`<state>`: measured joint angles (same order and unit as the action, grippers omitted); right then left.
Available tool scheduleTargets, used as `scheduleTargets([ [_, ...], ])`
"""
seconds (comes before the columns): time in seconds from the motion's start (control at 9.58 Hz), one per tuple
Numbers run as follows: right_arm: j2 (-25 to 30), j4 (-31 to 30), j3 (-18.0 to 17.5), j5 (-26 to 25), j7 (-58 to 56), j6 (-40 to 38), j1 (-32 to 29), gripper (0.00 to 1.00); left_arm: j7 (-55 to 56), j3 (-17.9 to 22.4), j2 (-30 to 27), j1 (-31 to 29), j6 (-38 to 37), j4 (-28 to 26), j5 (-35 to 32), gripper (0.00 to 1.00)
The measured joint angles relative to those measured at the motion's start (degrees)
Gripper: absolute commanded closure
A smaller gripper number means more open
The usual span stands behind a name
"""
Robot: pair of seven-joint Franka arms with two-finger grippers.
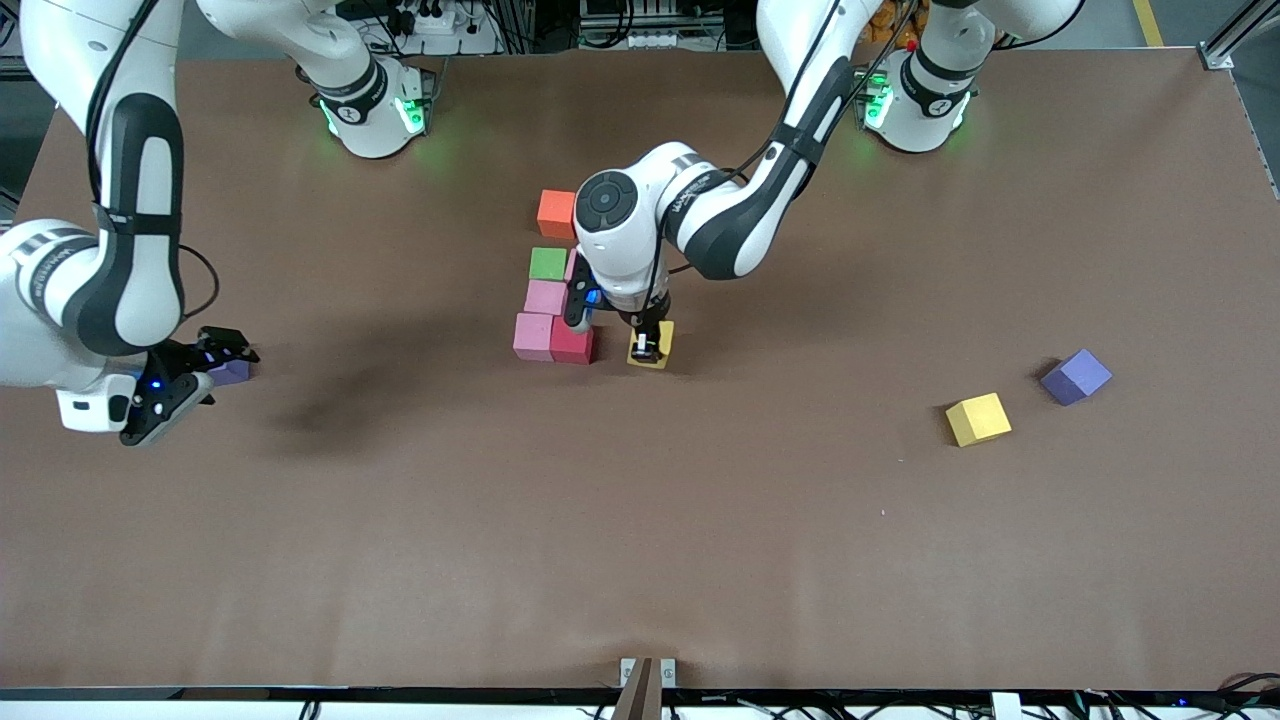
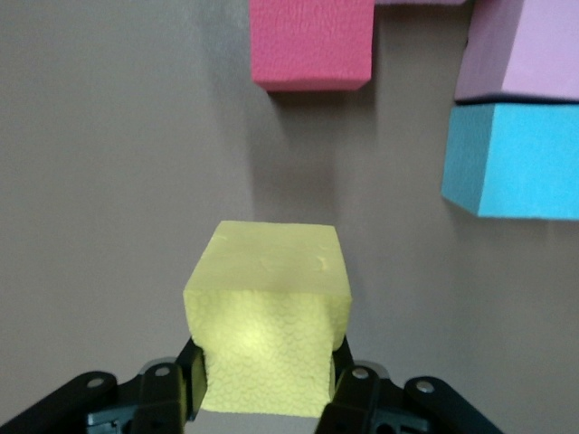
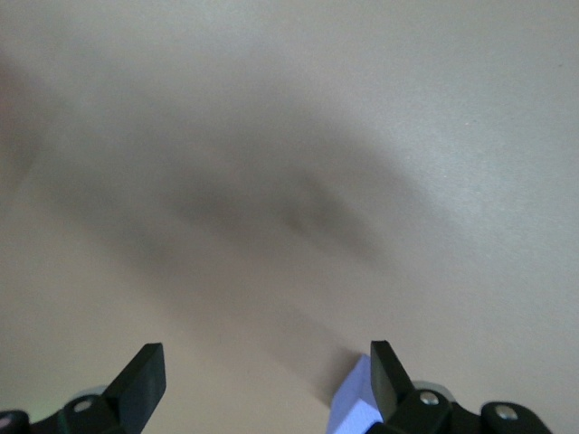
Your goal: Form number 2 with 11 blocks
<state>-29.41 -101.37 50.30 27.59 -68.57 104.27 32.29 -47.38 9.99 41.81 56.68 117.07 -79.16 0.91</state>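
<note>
Loose yellow foam cube (image 1: 978, 419) lies nearest the camera, unplaced. Left tool (image 1: 648, 349) pinches another yellow foam cube (image 2: 268, 316) beside the crimson foam cube (image 1: 573, 343), just off the unfinished digit (image 1: 553, 300); several blocks remain. Right tool (image 1: 190, 381), fingers spread, moves near a purple foam cube (image 1: 233, 372) at its desk end.
</note>
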Motion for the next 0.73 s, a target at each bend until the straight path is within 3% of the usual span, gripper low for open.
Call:
scheduleTargets([
  [0.1,0.3,4.5,-2.7,-2.7,1.3,-3.1,-3.3,0.0,0.0,1.9,1.1,1.4,0.4,0.8,3.3,1.0],
  [0.31,1.0,10.6,-12.2,-6.6,6.3,-5.9,-11.9,0.0,0.5,4.6,2.5,3.9,1.4,1.3,7.6,1.0],
  [0.52,2.7,11.9,-21.3,-11.7,16.1,-6.2,-17.5,0.0,1.4,6.0,3.4,5.4,2.2,1.4,9.7,1.0],
  [0.73,6.2,12.0,-33.3,-16.6,26.6,-6.6,-24.5,0.0,2.7,6.4,4.2,6.0,3.0,1.4,10.0,1.0],
])
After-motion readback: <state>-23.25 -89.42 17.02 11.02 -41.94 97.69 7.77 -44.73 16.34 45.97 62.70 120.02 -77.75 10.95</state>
